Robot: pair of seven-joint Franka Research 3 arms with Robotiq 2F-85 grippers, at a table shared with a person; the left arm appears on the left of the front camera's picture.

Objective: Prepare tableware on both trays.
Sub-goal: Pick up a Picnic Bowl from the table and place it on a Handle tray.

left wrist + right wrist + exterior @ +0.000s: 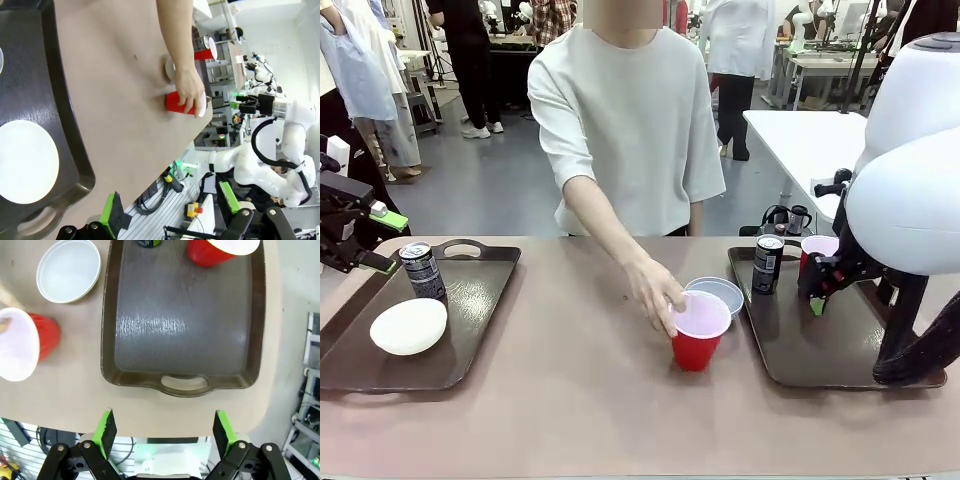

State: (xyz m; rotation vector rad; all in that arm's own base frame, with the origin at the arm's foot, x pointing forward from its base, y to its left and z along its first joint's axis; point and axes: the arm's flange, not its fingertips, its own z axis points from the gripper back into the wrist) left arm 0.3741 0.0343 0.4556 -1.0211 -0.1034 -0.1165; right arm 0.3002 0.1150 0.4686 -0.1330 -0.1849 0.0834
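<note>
Patience: left gripper [170, 207] and right gripper [164, 432], both spread empty, should wait until the hand [655, 290] releases the centre red cup [698, 338].

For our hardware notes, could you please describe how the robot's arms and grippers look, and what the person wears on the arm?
The right arm has smooth, rounded white shells and a thick black cable. The left gripper and right gripper are black with bright green pads. The person's sleeve is short, loose and pale.
</note>
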